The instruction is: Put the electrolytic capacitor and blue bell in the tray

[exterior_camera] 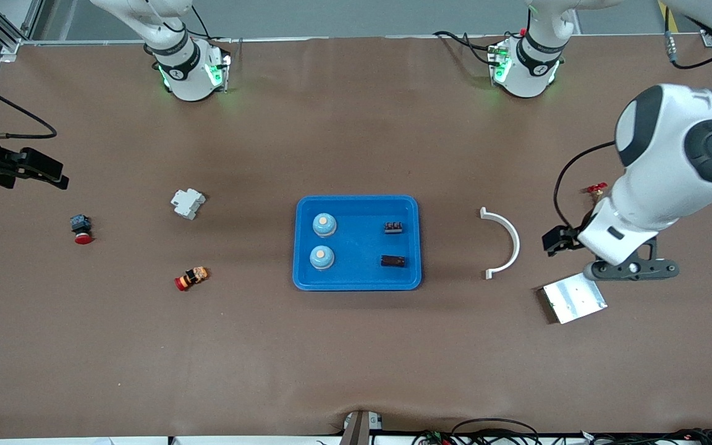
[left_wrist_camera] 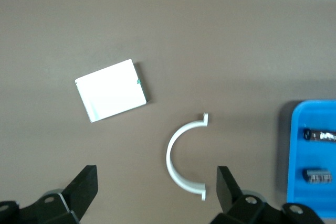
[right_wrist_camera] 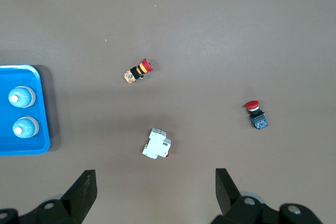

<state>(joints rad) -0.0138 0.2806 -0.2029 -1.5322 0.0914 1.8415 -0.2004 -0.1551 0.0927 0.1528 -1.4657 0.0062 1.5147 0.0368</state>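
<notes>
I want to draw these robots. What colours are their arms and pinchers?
The arms are glossy white with rounded black joint caps and black rings near the bases, where green lights glow. Thin black cables run along them. The left gripper and right gripper both have chunky black fingers with small round bolt holes near the fingers.

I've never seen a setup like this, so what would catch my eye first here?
The bright blue tray at mid-table, holding two blue bells and two dark capacitors. Next, the left gripper, open, hanging beside a white half-ring and over a silver plate.
</notes>
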